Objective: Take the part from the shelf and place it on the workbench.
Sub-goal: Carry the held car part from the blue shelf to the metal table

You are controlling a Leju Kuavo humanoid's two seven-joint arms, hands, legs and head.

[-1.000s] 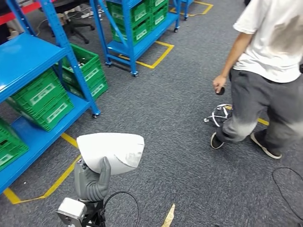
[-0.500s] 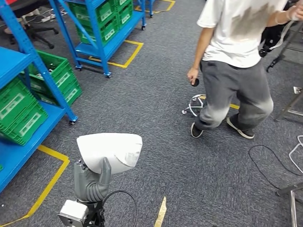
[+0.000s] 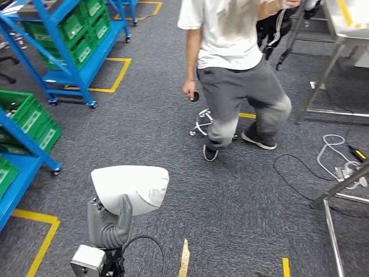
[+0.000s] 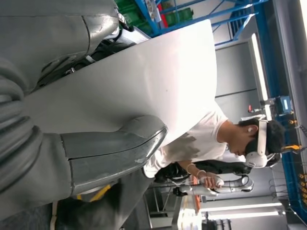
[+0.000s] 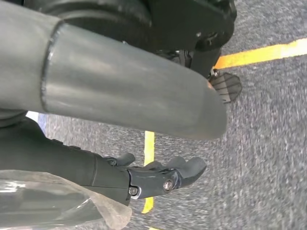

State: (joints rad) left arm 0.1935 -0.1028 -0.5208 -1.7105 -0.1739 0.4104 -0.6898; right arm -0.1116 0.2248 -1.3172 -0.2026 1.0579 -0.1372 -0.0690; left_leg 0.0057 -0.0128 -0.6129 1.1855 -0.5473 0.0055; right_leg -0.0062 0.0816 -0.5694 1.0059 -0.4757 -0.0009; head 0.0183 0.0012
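The part (image 3: 130, 187) is a white curved shell. My left hand (image 3: 106, 222) holds it low in front of me in the head view, thumb up against its near face. In the left wrist view the part (image 4: 145, 91) spreads broad and pale, with the thick grey thumb of my left hand (image 4: 108, 153) pressed on it. My right hand (image 5: 119, 100) hangs over the grey carpet with fingers (image 5: 163, 177) stretched out and nothing in them. A metal-legged workbench (image 3: 343, 23) stands at the far right.
A person (image 3: 230, 34) in a white shirt and grey trousers sits on a wheeled stool ahead. Blue shelves (image 3: 26, 46) with green bins (image 3: 32, 118) stand to the left. Cables (image 3: 330, 156) lie on the floor at the right, beside another metal table leg (image 3: 339, 190).
The camera has swung to the right: the shelves slid off to the left, the person shifted toward the middle and the workbench legs came in. The part stays in my left hand as before.
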